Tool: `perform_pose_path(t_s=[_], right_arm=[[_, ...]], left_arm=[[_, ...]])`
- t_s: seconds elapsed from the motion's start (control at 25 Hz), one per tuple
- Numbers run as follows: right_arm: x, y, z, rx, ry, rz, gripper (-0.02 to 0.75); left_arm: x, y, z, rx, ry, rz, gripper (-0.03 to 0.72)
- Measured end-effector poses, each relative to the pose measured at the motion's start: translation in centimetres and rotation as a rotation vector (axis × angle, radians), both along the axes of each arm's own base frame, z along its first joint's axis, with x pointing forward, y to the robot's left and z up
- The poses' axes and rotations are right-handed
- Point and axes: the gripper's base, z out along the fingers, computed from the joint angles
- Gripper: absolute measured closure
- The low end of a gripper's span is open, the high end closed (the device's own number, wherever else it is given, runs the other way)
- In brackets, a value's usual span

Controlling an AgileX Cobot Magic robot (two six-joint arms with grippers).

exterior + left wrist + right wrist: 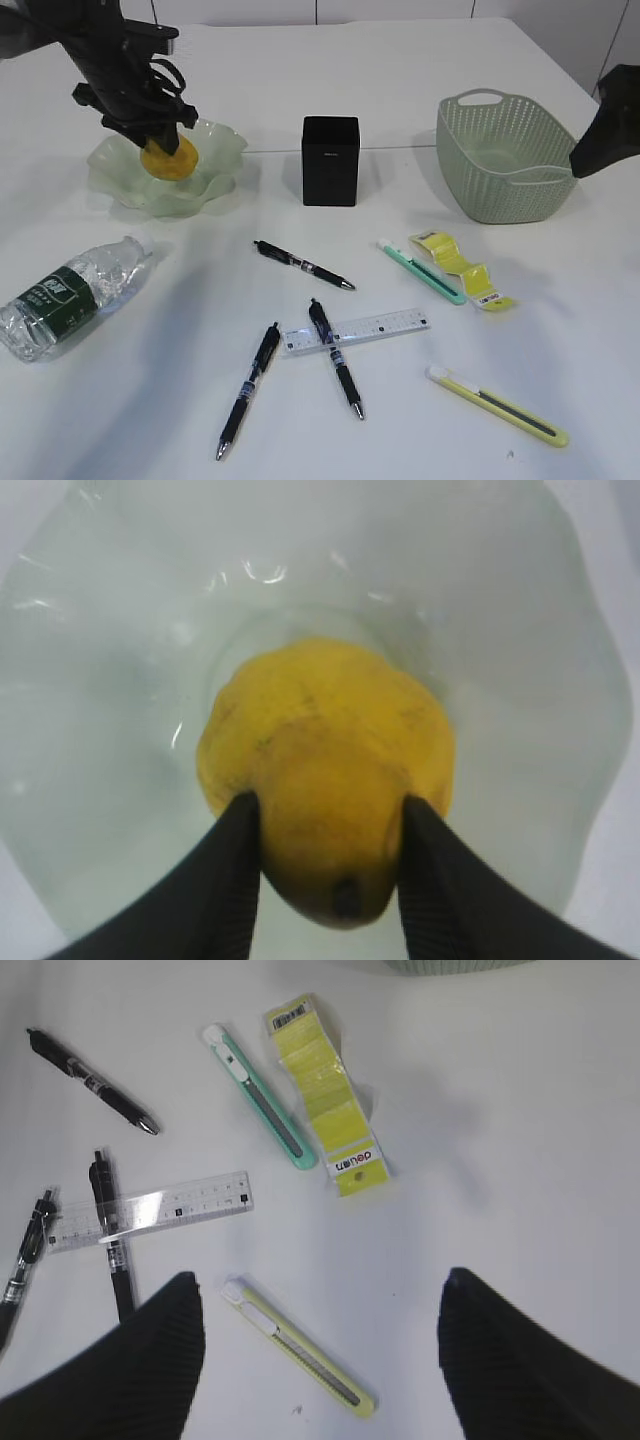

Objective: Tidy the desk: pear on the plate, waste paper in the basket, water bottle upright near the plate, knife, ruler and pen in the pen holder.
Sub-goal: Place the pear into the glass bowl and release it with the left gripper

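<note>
My left gripper (331, 800) is shut on the yellow pear (330, 750), one black finger pressing each side. The pear (168, 160) hangs above the pale green plate (215, 140). The water bottle (70, 290) lies on its side at the front left. My right gripper (320, 1278) hangs open high above the desk, over a yellow knife (300, 1348). The waste paper (325, 1100) lies beside a teal knife (258, 1095). The clear ruler (150, 1210) rests across a black pen (110, 1240). The black pen holder (330, 160) stands mid-desk, and the basket (505, 155) is at the back right.
Two more black pens (303, 265) (248, 390) lie loose in the middle of the desk. The right arm (610, 130) shows as a dark shape at the right edge, next to the basket. The desk's far edge runs behind the plate and basket.
</note>
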Motion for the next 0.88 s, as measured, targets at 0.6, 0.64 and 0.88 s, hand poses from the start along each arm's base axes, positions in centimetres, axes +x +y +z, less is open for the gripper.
perform_pose_path(t_s=[0.6,0.64,0.88], right_arm=[[0.0,0.0,0.0,0.000,-0.002,-0.001,0.170],[0.0,0.0,0.0,0.000,-0.002,-0.001,0.170],[0.1,0.0,0.0,0.000,-0.005,-0.001,0.171]], left_arm=[[0.9,2.0,-3.0,-0.023,0.054,0.049,0.406],[0.9,2.0,-3.1,-0.025,0.057,0.049,0.406],[0.9,2.0,-3.2,-0.030,0.060,0.050,0.404]])
